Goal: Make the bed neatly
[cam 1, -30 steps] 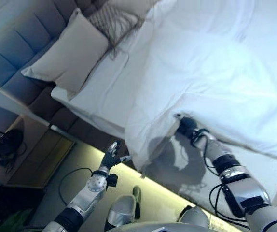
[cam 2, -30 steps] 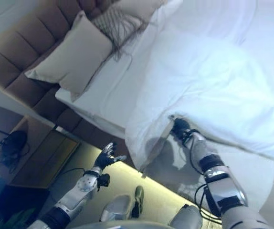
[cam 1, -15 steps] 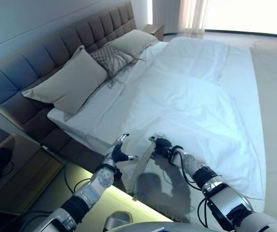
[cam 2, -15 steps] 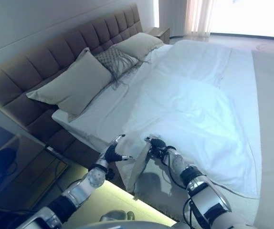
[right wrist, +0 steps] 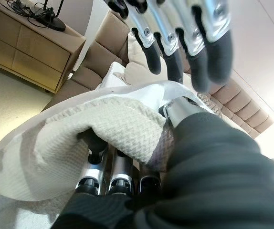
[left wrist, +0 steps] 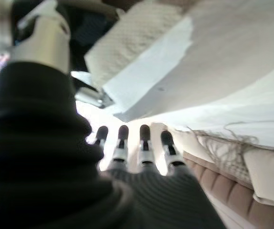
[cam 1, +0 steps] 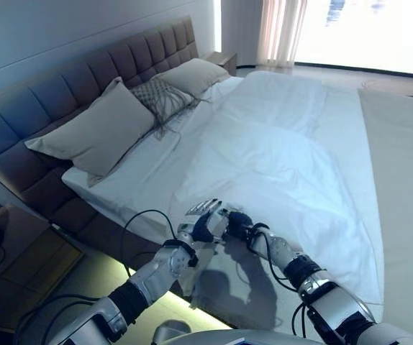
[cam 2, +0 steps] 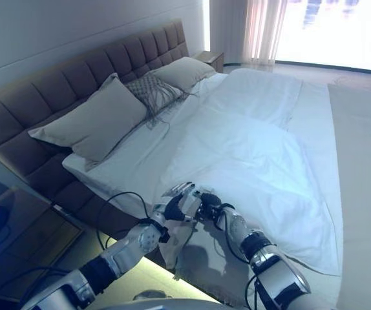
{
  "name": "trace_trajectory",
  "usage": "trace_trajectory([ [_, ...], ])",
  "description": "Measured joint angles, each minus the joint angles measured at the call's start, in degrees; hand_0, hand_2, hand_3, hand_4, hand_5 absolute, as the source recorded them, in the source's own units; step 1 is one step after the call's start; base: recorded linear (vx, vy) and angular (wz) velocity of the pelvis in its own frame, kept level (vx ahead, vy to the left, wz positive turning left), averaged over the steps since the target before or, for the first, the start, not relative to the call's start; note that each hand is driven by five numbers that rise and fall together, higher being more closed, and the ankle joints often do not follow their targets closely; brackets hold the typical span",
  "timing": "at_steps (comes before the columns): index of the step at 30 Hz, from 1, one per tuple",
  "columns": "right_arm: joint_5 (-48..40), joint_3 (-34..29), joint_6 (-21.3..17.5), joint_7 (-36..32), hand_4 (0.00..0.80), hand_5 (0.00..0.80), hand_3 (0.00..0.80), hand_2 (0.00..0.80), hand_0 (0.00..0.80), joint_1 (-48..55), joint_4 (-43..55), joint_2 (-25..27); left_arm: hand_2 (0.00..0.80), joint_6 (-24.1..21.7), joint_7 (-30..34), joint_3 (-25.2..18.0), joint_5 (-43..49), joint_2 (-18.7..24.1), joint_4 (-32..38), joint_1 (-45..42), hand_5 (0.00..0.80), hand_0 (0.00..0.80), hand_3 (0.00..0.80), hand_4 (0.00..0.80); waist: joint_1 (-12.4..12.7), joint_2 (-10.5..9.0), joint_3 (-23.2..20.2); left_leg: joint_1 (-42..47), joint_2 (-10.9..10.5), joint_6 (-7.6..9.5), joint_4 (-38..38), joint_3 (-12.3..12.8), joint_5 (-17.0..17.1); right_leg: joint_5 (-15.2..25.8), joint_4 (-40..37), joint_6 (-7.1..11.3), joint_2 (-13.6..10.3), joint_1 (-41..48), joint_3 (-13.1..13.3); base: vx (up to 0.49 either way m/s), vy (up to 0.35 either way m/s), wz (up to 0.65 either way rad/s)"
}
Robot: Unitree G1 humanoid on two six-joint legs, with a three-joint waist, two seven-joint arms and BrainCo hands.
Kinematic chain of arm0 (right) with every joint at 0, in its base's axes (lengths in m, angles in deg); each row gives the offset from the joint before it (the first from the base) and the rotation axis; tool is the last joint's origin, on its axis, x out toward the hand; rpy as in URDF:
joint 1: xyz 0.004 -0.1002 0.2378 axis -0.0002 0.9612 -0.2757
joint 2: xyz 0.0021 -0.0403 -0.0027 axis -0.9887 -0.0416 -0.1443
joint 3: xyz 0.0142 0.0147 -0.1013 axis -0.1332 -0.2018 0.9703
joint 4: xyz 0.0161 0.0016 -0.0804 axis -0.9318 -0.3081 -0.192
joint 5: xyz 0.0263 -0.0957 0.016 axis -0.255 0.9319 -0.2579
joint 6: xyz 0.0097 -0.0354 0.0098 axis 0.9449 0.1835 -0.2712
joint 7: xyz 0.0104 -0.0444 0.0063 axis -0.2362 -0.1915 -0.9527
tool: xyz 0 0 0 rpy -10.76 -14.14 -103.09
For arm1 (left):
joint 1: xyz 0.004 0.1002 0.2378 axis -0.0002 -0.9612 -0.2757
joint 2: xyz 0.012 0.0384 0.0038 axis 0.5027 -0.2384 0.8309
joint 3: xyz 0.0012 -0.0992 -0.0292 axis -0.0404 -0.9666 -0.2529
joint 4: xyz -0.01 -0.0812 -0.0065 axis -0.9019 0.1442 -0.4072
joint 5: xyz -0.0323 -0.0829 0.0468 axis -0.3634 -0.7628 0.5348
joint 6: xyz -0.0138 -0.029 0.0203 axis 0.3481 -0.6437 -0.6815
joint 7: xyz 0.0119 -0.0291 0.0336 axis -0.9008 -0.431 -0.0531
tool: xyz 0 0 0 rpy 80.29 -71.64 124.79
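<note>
Bedroom floor runs along the near side of the bed. At its near edge, the right hand curls around the white duvet's corner, while the left hand hovers beside it, fingers straight. Farther left, pillows lean against the headboard.

- My silver, dark-tipped right hand grips the white duvet.
- Beige pillows, upper left.
- Brown quilted headboard.
- Grey net-patterned cushion.
</note>
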Motion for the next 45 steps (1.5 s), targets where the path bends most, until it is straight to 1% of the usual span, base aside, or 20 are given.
trace_trajectory([
  [2,0.00,0.00,0.00,0.25,0.800,0.800,0.800,0.800,0.800,0.11,0.18,-0.21,0.000,2.56,0.97,0.58,1.84,-0.39,-0.01,0.00,0.000,0.000,0.000,0.000,0.00,-0.02,-0.02,0.24,-0.01,0.00,-0.06,0.00,0.00,0.00,-0.20,0.06,0.00,0.20,-0.04,0.000,0.000,0.00],
  [5,0.00,0.01,0.02,0.88,0.800,0.800,0.800,0.800,0.800,0.12,0.45,-0.21,0.000,4.58,1.76,2.07,4.59,-0.57,-0.01,-0.01,0.000,0.000,0.000,0.000,0.01,-0.01,-0.03,0.23,-0.02,0.00,-0.37,-0.01,0.00,0.00,-0.20,0.07,-0.01,0.10,-0.21,0.000,0.000,0.00],
  [7,0.00,0.03,0.15,1.35,0.800,0.800,0.800,0.800,0.800,0.13,0.92,-0.20,0.000,6.15,2.07,2.09,5.49,-0.97,-0.02,0.00,0.000,0.000,0.000,0.000,-0.03,0.01,-0.04,0.24,-0.03,0.00,-0.57,-0.01,0.00,0.00,-0.20,0.09,-0.01,0.01,-0.23,0.035,0.015,0.01],
  [12,0.02,0.10,1.32,2.24,0.800,0.800,0.800,0.800,0.800,0.64,1.37,-0.18,0.000,10.74,1.73,2.29,2.75,-3.20,-0.61,-0.01,0.000,0.000,0.000,0.000,-0.09,0.45,-0.32,0.32,-0.13,0.00,-0.75,-0.01,0.00,0.06,-0.29,0.23,-0.08,0.02,-0.24,0.039,0.011,0.00],
  [15,0.02,0.11,1.79,2.26,0.800,0.800,0.800,0.800,0.800,1.35,1.91,-0.16,0.000,13.24,0.10,3.03,1.94,-4.59,-1.81,-0.01,0.000,0.000,0.000,0.000,-0.24,0.79,-0.51,0.34,-0.11,0.00,-0.74,-0.02,0.00,0.06,-0.31,0.23,-0.06,0.03,-0.24,0.000,0.000,0.00],
  [18,0.03,0.20,2.25,2.41,0.800,0.800,0.800,0.800,0.800,1.36,2.24,-0.12,0.000,14.58,-2.24,3.69,1.98,-5.66,-2.86,-0.03,0.000,0.000,0.000,0.000,-1.24,1.02,-0.50,0.37,-0.09,0.00,-0.74,-0.03,0.00,0.06,-0.31,0.23,-0.06,0.05,-0.24,0.011,-0.001,0.00],
  [21,0.04,0.29,2.75,2.81,0.800,0.800,0.800,0.800,0.800,1.38,3.91,0.50,0.000,14.91,-3.75,3.74,1.89,-6.06,-3.06,-0.02,0.000,0.000,0.000,0.000,-1.72,1.56,-0.35,0.37,-0.06,0.00,-0.74,-0.01,0.00,0.07,-0.31,0.27,-0.06,-0.04,-0.19,0.000,0.000,0.00],
  [25,0.05,0.29,4.17,3.52,0.800,0.800,0.800,0.800,0.800,1.37,4.95,1.34,0.000,15.04,-5.80,3.74,-0.07,-7.79,-4.56,-0.01,0.000,0.000,0.000,0.000,-1.95,3.09,0.04,0.36,-0.06,0.00,-0.76,0.00,0.00,0.06,-0.29,0.30,-0.06,-0.13,0.03,-0.025,0.051,0.00],
  [26,0.06,0.29,4.86,3.93,0.800,0.800,0.800,0.800,0.800,1.37,5.42,1.63,0.000,15.20,-6.15,3.74,-0.98,-8.14,-4.69,-0.01,0.000,0.000,0.000,0.000,-2.81,3.49,0.24,0.35,-0.06,0.00,-0.80,0.03,0.00,0.06,-0.28,0.31,-0.07,-0.19,0.08,-0.008,0.064,0.00],
  [30,0.11,0.26,7.28,4.79,0.800,0.800,0.800,0.800,0.800,1.37,6.37,2.69,0.000,15.99,-7.41,3.74,-3.74,-10.10,-6.21,-0.01,0.000,0.000,0.000,0.000,-3.22,4.75,0.61,0.37,-0.07,0.00,-0.82,0.66,0.00,-0.06,-0.20,0.49,-0.05,-0.79,0.73,0.015,0.064,-0.08],
  [31,0.14,0.26,7.67,4.99,0.800,0.800,0.800,0.800,0.800,1.37,6.37,2.85,0.226,16.20,-7.61,3.74,-3.80,-10.73,-6.86,-0.01,0.226,0.226,0.226,0.226,-3.35,4.86,0.56,0.37,-0.09,0.00,-0.82,0.67,0.00,-0.06,-0.20,0.49,-0.05,-0.93,0.84,0.021,0.096,-0.13],
  [32,0.30,0.25,8.32,5.20,0.800,0.800,0.800,0.800,0.800,1.37,6.51,3.03,0.800,16.41,-7.62,3.74,-3.91,-11.12,-7.30,-0.01,0.800,0.800,0.800,0.800,-3.48,4.99,0.57,0.43,-0.11,0.00,-0.82,0.69,0.01,0.00,-0.20,0.39,-0.06,-1.04,0.95,0.020,0.097,-0.13],
  [35,1.10,0.40,10.85,5.70,0.800,0.800,0.800,0.800,0.800,1.58,6.77,3.29,0.800,16.68,-8.13,3.68,-5.09,-11.48,-8.74,0.36,0.800,0.800,0.800,0.800,-4.36,5.48,0.74,1.06,-0.21,0.00,-0.89,0.74,0.02,-0.04,-0.23,0.46,-0.18,-1.06,1.35,0.031,0.077,-0.17],
  [38,1.27,1.20,11.84,6.07,0.800,0.800,0.800,0.800,0.800,2.58,8.21,3.87,0.800,17.08,-8.41,3.17,-6.55,-11.73,-9.52,1.02,0.800,0.800,0.800,0.800,-4.49,6.20,0.93,2.08,-0.30,0.01,-0.94,0.77,0.02,-0.10,-0.22,0.55,-0.21,-1.06,2.38,0.044,0.052,-0.26],
  [45,2.16,1.68,12.05,6.32,0.800,0.800,0.800,0.800,0.800,3.72,9.81,3.96,0.800,17.06,-8.85,2.49,-8.30,-12.73,-10.54,1.14,0.800,0.800,0.800,0.800,-4.84,7.02,0.76,3.53,-0.56,0.01,-0.94,0.73,0.05,-0.26,-0.29,0.81,-0.74,-0.13,2.23,0.033,0.067,-0.11],
])
